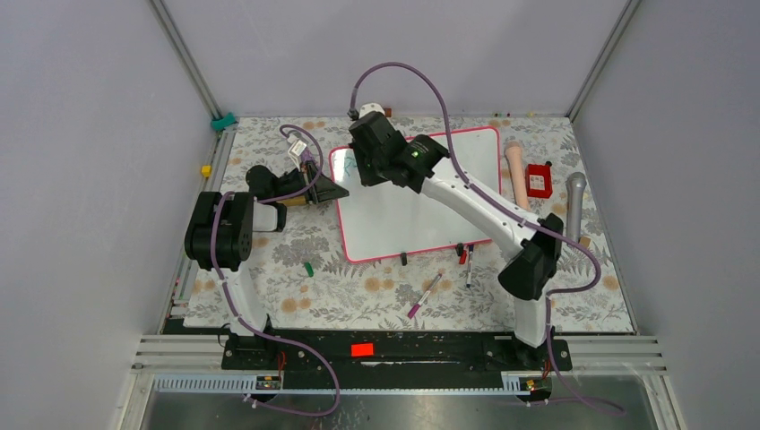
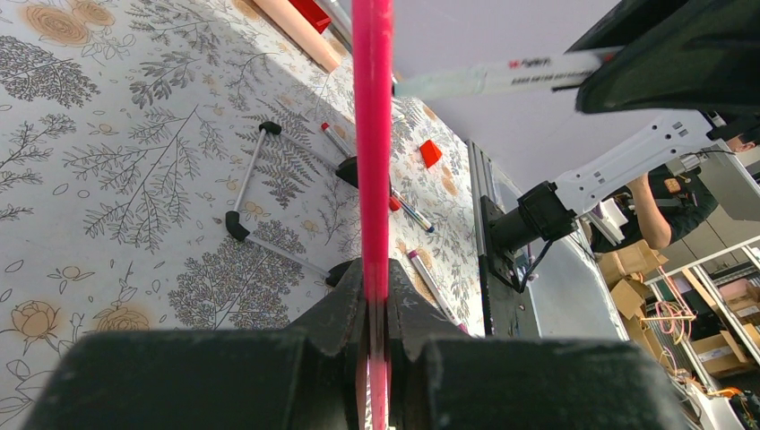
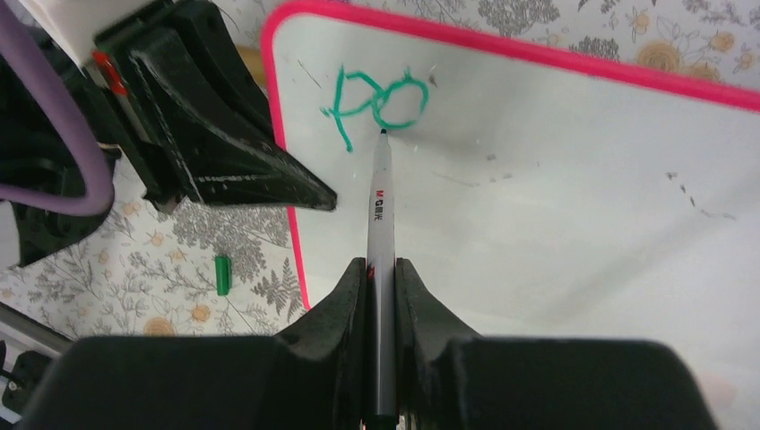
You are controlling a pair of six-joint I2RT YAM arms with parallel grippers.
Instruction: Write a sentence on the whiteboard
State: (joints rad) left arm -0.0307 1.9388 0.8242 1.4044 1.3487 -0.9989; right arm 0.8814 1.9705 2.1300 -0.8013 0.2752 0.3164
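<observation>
On the left side of the flowery table (image 1: 358,300), the black left end effector (image 2: 376,300) is shut tight on the pink frame of the big shiny white whiteboard (image 1: 403,224). It pinches the board at its left edge, and I think it does this so the board cannot slide. The whiteboard is propped up at a slant on a stand in the middle of the table, closer to the far edge.

Near the board's far left corner there are two wobbly green letters (image 3: 376,103). They look like "Po" or "Ro".

Just beside them, the black right end effector (image 3: 381,269) is closed on a thin grey-and-white marker pen (image 3: 380,197). The pen's tip sits at the bottom of the second letter, touching the board or very nearly so.

A small green cap (image 1: 308,268) lies on the table by the board's near left corner. Some loose pens (image 1: 424,296) lie by the board's near edge. A small red box (image 1: 539,180) sits near the right edge of the table.

The job has only just begun. Two letters are done, and most of the board is bare. The rest of the first word and all the other words are left to write.
</observation>
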